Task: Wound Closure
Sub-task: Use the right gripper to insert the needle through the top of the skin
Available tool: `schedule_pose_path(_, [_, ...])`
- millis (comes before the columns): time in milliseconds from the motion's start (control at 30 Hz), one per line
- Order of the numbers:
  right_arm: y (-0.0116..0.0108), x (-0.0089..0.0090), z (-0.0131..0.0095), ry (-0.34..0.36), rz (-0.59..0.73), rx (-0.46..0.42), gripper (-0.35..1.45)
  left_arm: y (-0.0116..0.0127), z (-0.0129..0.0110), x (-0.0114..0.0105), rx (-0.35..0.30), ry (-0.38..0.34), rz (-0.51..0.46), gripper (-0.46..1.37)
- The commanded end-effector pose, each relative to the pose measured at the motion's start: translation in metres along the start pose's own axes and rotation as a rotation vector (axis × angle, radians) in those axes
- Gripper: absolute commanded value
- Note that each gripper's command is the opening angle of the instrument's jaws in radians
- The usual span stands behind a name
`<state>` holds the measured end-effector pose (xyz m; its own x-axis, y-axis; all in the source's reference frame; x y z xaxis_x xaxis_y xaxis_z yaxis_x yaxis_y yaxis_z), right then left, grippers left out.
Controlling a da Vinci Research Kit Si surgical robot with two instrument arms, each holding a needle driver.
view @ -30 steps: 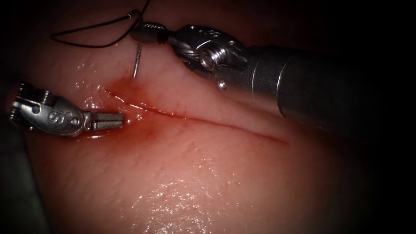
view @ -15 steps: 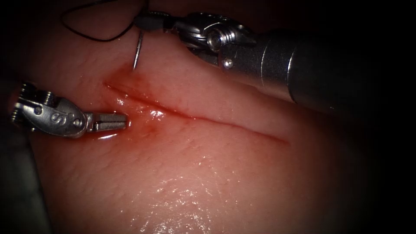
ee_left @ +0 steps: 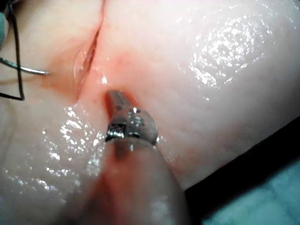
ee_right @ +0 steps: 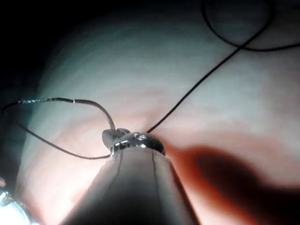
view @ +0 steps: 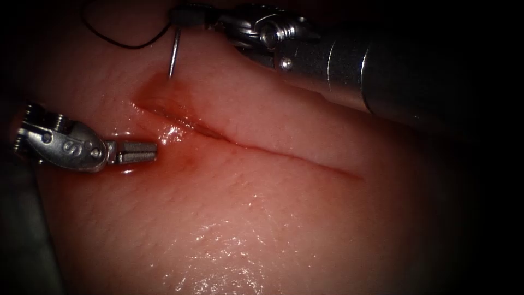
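Observation:
My right tool [view: 179, 17] is shut on the curved needle [view: 174, 52], gripping its body well back from the tip. The needle hangs down with its tip touching the tissue [view: 245, 218] just above the left end of the cut [view: 245, 146]; I cannot tell whether it has gone in. Black thread [view: 125, 45] loops away to the left from the needle's tail. My left tool [view: 154, 151] lies shut and holds nothing, resting on the wet tissue below the cut's left end. The left wrist view shows its jaws [ee_left: 112, 96] beside the gaping cut [ee_left: 86, 63] and the needle [ee_left: 28, 70].
Red fluid [view: 183, 159] stains the tissue around the cut's left end and under the left tool. The right tool's thick shaft [view: 382, 71] crosses above the cut's right half. In the right wrist view the thread [ee_right: 211, 70] loops over the tissue beyond the jaws [ee_right: 115, 136].
My right tool has moved up and slightly right with the needle, so the tip sits higher, at the stain's upper edge. The thread loop followed upward. The left tool has barely shifted.

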<state>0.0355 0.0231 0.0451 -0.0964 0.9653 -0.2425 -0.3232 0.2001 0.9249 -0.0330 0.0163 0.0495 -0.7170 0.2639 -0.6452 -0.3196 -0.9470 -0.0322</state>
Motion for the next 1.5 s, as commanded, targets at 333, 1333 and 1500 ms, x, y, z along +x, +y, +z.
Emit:
schedule_pose_path(333, [-0.0009,-0.0051,0.0010,-0.173,0.334,-0.034,-0.35,-0.0001,-0.0001,0.0000,-0.007,0.003,0.000,-0.35])
schedule_pose_path(1333, [-0.0036,-0.0056,-0.0011,-0.281,0.429,-0.195,-0.35,-0.0003,-0.0001,0.0000,-0.006,0.006,-0.001,-0.35])
schedule_pose_path(1500, [-0.0034,-0.0056,-0.0015,-0.216,0.336,-0.076,-0.35,-0.0003,-0.0001,0.0000,-0.006,0.005,-0.001,-0.35])
